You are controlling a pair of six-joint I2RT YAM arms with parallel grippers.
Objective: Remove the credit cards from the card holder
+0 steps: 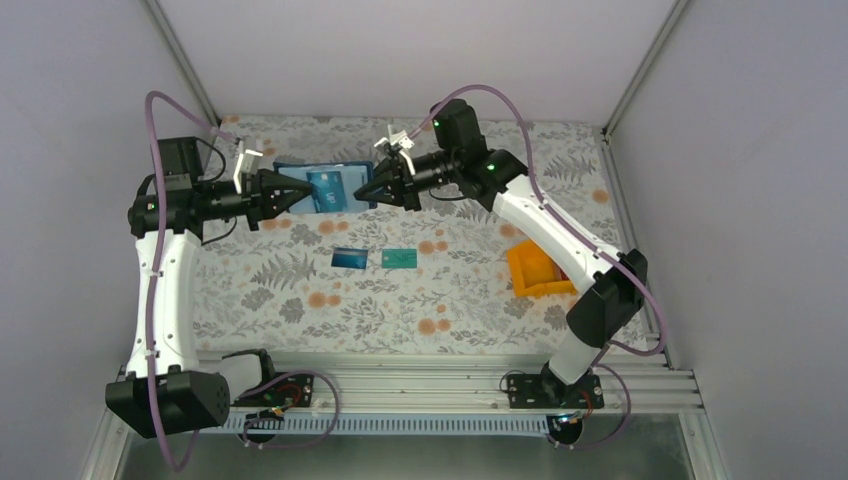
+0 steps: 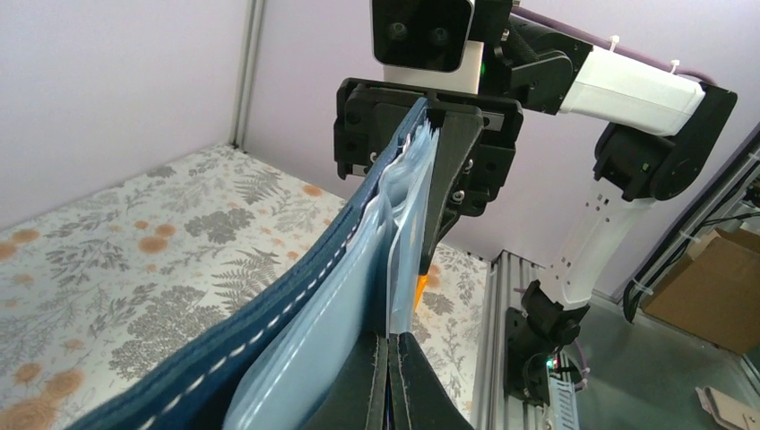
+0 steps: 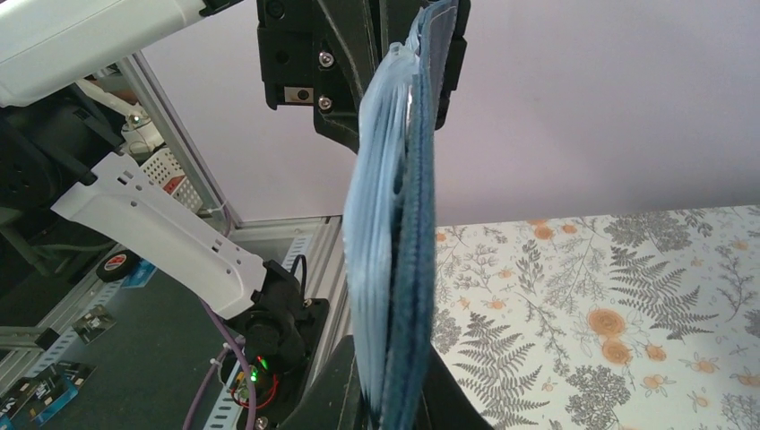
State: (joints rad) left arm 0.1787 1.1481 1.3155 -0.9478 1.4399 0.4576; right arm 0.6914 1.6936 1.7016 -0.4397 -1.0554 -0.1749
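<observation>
Left gripper (image 1: 304, 191) pinches blue card, right gripper (image 1: 373, 190) clamps card holder (image 1: 352, 178).

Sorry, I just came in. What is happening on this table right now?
The right robot arm holds the blue card holder while the left grips a card in it, above the far side of the flowered table. The left gripper is shut on the card's edge, the right gripper on one end of the holder. A blue card and a teal-green card lie side by side on the table. At least one more card seems to sit in the holder. An orange bin stands to the right.
</observation>
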